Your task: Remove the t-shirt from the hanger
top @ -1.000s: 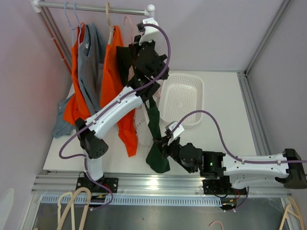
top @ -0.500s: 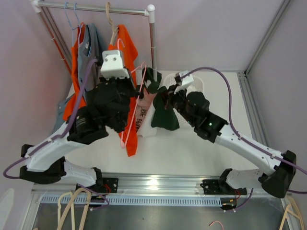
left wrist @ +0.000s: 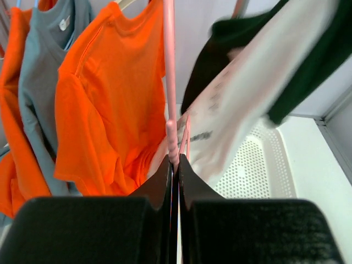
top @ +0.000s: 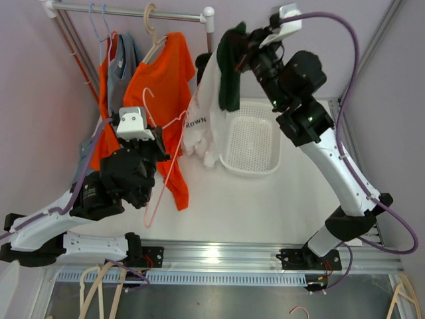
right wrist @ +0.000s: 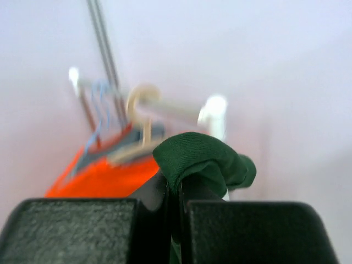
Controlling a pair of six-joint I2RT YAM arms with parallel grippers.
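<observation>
Indoors, white table (top: 265,199); left tool (left wrist: 175,160) tight on hanger (left wrist: 168,82), right tool (right wrist: 176,186) tight on t-shirt (right wrist: 203,159).

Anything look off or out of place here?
Nothing is spilled or damaged. The pink hanger sits tilted in the shut left gripper, off the rack. The green-and-white t-shirt dangles bunched from the shut right gripper, with its white end beside the white basket. I can't tell if it has cleared the hanger.

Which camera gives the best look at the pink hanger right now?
The top external view: most of the pink hanger shows, clamped in the left gripper beside the t-shirt. The left wrist view shows only one rod pinched between the fingers. The right wrist view misses it.
</observation>
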